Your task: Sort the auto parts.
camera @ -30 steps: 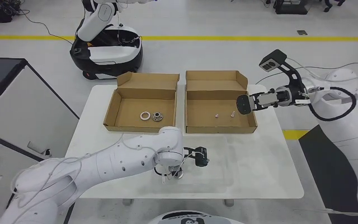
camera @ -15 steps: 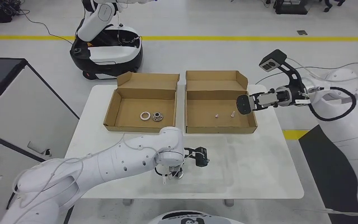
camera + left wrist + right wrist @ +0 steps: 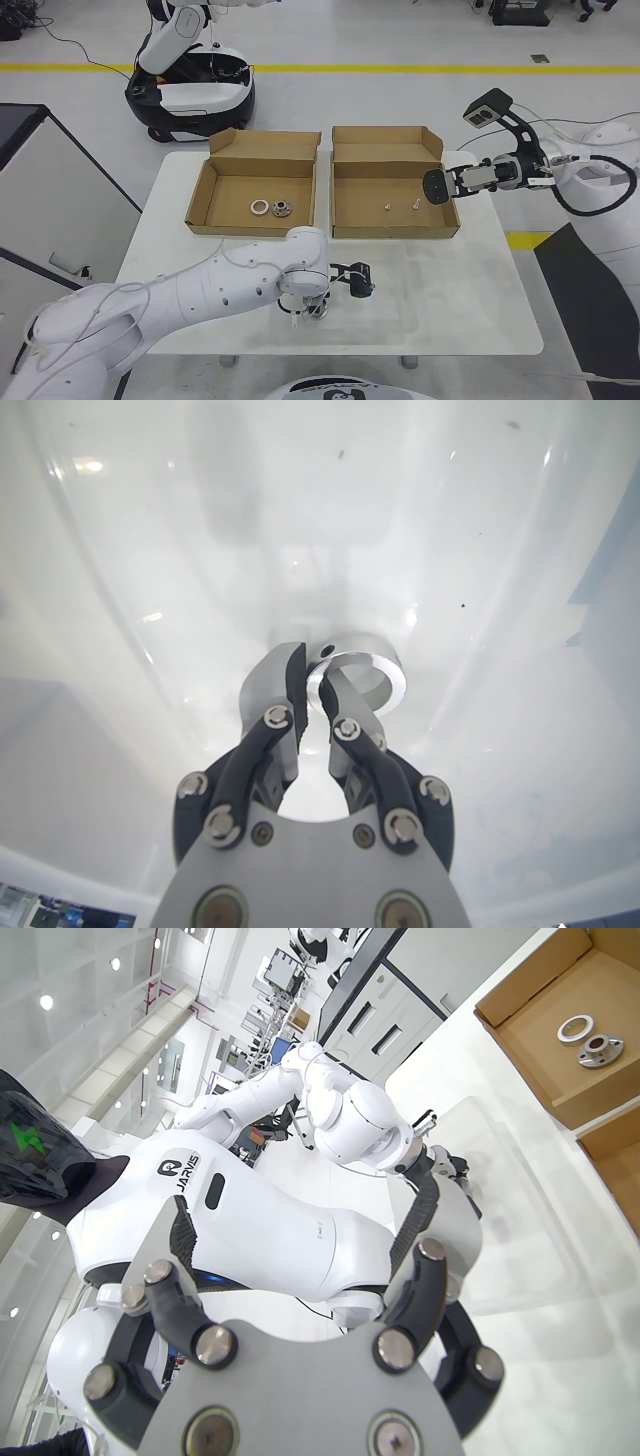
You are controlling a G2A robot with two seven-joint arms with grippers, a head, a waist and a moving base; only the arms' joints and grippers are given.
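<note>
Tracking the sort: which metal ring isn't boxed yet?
The silver ring pinched by the left gripper; the pale ring lies in a cardboard box.

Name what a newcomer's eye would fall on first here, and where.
The left tool pinches the wall of a metal ring near the table's front edge. Behind, two open cardboard boxes sit side by side, left box and right box; the right tool hangs open beside the right box.
</note>
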